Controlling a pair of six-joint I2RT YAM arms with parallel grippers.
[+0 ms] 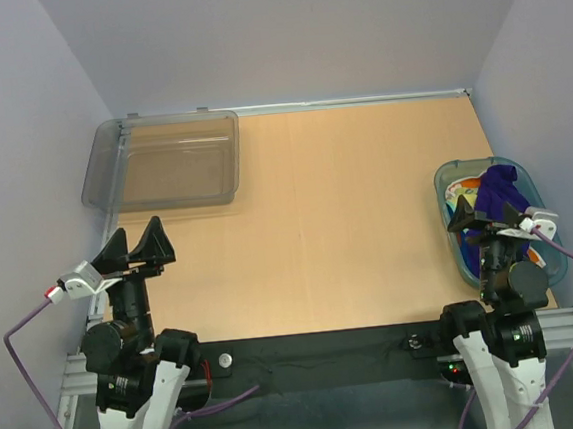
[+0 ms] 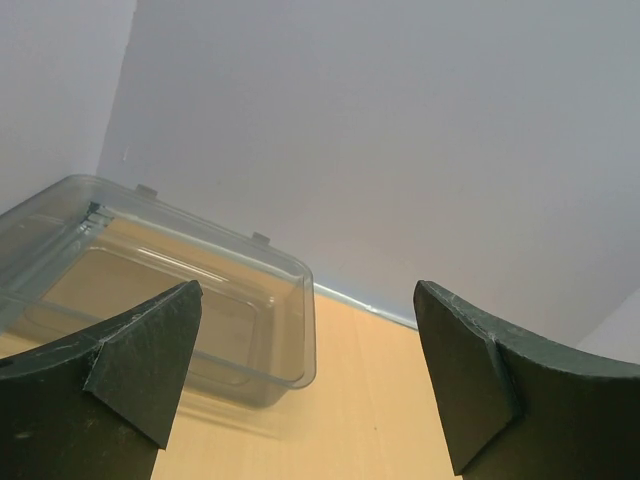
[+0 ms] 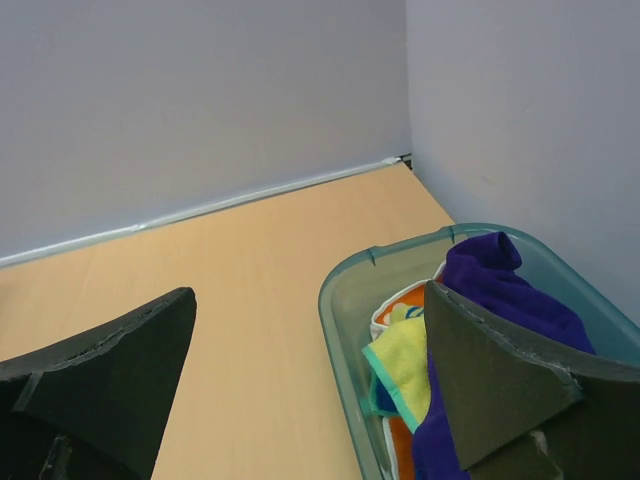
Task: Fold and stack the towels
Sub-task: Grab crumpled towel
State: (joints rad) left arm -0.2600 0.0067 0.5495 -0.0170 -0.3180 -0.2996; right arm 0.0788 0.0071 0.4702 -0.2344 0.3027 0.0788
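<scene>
A teal basket [image 1: 449,222] sits at the right edge of the table [image 1: 337,220]. All the towels [image 1: 492,191] lie crumpled inside it. A purple towel [image 3: 505,290] is heaped on top and rises above the rim. A yellow towel [image 3: 405,355] with a teal border lies beside it, and a white towel [image 3: 395,305] with orange print is tucked behind that. A sliver of blue towel [image 3: 377,398] shows low against the basket's left side. That makes four towels by colour, though most of each is hidden under the others. A clear grey bin [image 1: 233,159] stands at the far left corner of the table, well apart from the basket. The right gripper [image 1: 488,219] hangs over the near end of the basket with its jaws spread wide. There is nothing between them, and I cannot tell whether a finger brushes the purple towel. The left gripper [image 1: 134,246] is raised at the near left, facing the bin. Its jaws are equally wide and it holds and touches nothing. In all there are two containers, two grippers and four towels.
</scene>
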